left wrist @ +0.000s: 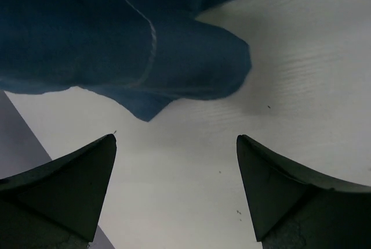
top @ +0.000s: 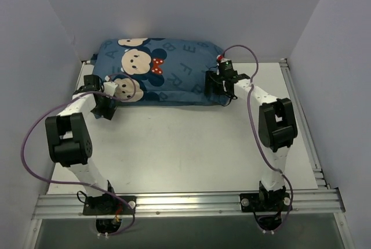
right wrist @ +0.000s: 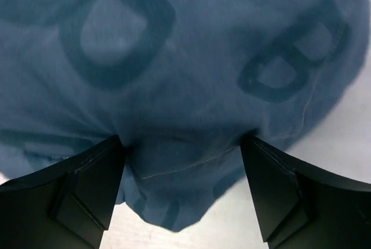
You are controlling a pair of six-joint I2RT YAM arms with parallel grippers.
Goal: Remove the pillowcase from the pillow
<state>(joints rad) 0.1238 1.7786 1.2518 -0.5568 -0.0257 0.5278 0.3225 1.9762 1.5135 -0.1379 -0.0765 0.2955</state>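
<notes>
The blue pillowcase (top: 165, 69), printed with letters and mouse faces, lies stuffed at the back of the table. The white pillow is hidden inside it. My left gripper (top: 106, 108) is open and empty just off the case's front left corner (left wrist: 145, 57); in the left wrist view the gripper (left wrist: 176, 139) has bare table between its fingers. My right gripper (top: 213, 85) is at the front right corner. In the right wrist view the gripper (right wrist: 182, 141) is open, with the bulging blue corner (right wrist: 185, 185) lying between the fingers, which touch the fabric.
The white table (top: 185, 144) extends in front of the pillowcase. Grey walls (top: 35, 57) close in the left, back and right sides. A metal rail (top: 185, 202) runs along the near edge by the arm bases.
</notes>
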